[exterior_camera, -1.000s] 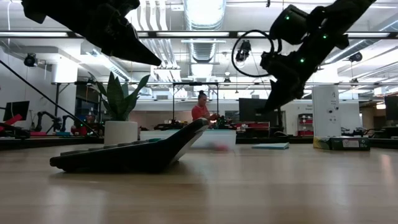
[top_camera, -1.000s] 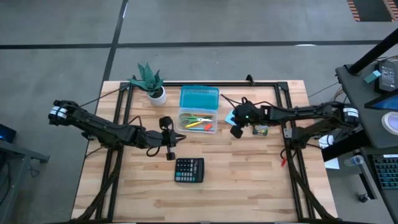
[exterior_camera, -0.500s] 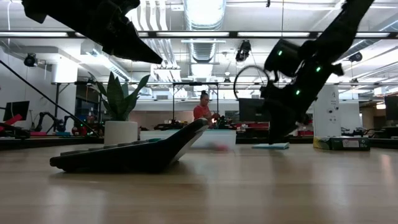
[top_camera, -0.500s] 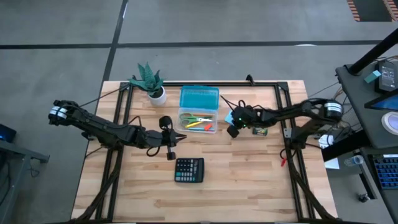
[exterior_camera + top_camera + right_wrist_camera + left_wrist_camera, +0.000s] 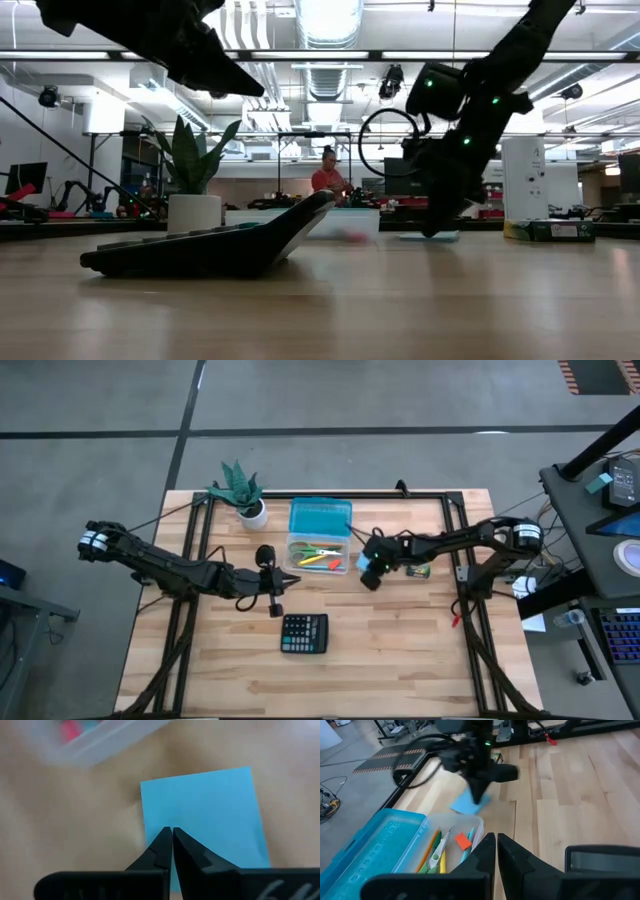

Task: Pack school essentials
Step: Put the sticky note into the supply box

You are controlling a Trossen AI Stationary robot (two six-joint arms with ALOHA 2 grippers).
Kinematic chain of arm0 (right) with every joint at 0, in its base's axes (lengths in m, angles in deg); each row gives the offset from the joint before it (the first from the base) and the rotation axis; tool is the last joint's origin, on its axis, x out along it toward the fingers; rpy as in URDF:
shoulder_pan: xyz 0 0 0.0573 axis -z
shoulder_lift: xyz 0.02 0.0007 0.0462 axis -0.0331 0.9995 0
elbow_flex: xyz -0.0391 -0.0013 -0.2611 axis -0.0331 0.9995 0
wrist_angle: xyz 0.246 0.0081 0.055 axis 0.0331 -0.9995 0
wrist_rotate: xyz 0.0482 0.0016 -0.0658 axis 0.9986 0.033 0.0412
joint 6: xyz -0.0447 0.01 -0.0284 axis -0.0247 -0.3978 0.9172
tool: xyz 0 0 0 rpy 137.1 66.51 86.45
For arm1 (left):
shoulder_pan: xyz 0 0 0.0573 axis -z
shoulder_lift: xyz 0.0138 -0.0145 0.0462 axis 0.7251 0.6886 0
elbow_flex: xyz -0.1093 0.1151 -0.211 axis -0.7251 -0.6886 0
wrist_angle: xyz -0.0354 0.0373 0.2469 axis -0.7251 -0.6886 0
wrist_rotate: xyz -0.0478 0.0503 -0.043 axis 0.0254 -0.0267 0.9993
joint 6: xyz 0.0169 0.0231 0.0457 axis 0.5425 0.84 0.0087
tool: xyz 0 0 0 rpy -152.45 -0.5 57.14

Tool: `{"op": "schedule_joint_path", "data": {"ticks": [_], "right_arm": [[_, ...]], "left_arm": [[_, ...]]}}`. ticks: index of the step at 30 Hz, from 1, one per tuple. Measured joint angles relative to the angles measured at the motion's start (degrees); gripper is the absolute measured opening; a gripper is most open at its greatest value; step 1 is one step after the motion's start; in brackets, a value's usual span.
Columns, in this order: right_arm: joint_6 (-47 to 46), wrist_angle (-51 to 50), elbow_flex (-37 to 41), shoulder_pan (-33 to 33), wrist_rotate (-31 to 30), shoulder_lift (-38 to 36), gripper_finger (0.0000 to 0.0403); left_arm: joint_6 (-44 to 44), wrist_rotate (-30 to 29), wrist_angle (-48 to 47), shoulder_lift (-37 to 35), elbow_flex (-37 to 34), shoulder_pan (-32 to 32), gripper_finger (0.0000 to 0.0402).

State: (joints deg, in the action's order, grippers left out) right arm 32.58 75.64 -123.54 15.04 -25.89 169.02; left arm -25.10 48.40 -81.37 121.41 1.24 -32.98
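Observation:
A light-blue note pad [image 5: 210,810] lies flat on the wood beside the clear case tray [image 5: 322,556], on its right. That tray holds pencils, a pen, scissors and a small red eraser [image 5: 462,841]. Its blue lid [image 5: 320,518] lies open behind it. My right gripper [image 5: 171,830] is shut and slants down, with its tips over the pad [image 5: 368,564]. A crayon box [image 5: 418,570] lies further right. My left gripper [image 5: 496,837] is shut and empty, hovering at the tray's near left corner [image 5: 288,582]. My right gripper has its shut fingertips [image 5: 165,837] down at the note pad's top face, near the pad's left edge [image 5: 150,820], coming from above at a slant from the table's right. I cannot tell whether the tips touch the pad. The pad lies flat on the table.
A black calculator [image 5: 304,632] lies toward the near edge, in front of the tray. A potted plant [image 5: 243,492] stands at the far left. A black frame [image 5: 455,520] rims the table. Bare wood spreads along the near side.
My right gripper has come down and toward the table's left, tipping steeper, until its shut tips reach the note pad. The pad has slid a little toward the table's left and the near side.

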Motion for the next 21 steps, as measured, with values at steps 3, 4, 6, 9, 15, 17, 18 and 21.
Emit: {"op": "schedule_joint_path", "data": {"ticks": [3, 4, 6, 9, 15, 17, 18, 21], "right_arm": [[-2.18, -3.75, 0.05, -4.31, 3.23, -1.82, 0.0009], [-2.96, -5.15, 0.08, -6.01, 3.47, -2.45, 0.0009], [-4.86, -6.95, 0.23, -9.94, 4.22, -3.59, 0.0009], [-7.13, -7.21, 0.37, -16.66, 4.69, -5.28, 0.0009], [-13.06, -8.61, 0.38, -26.71, 1.00, -11.54, 0.0009], [-13.97, -9.91, 0.44, -29.39, -0.16, -13.86, 0.0009], [-14.45, -10.40, 0.44, -30.39, -0.83, -15.27, 0.0009], [-17.13, -13.94, 0.60, -32.65, -2.10, -18.82, 0.0009]], "left_arm": [[-0.01, 0.00, 0.34, 0.00, 0.11, 0.01, 0.0002], [-0.01, 0.00, 0.36, 0.00, 0.11, 0.00, 0.0002], [-0.01, 0.00, 0.56, 0.00, 0.11, 0.02, 0.0001], [-0.02, 0.02, 1.34, 0.01, 0.11, 0.02, 0.0001], [0.42, 1.30, 10.92, 5.82, 1.30, 0.22, 0.0001], [0.45, 1.77, 12.56, 9.31, 2.81, 0.26, 0.0000], [0.48, 2.32, 12.91, 11.29, 3.88, 0.26, 0.0000], [2.01, 3.96, 13.41, 17.67, 8.90, 0.26, 0.0000]]}}
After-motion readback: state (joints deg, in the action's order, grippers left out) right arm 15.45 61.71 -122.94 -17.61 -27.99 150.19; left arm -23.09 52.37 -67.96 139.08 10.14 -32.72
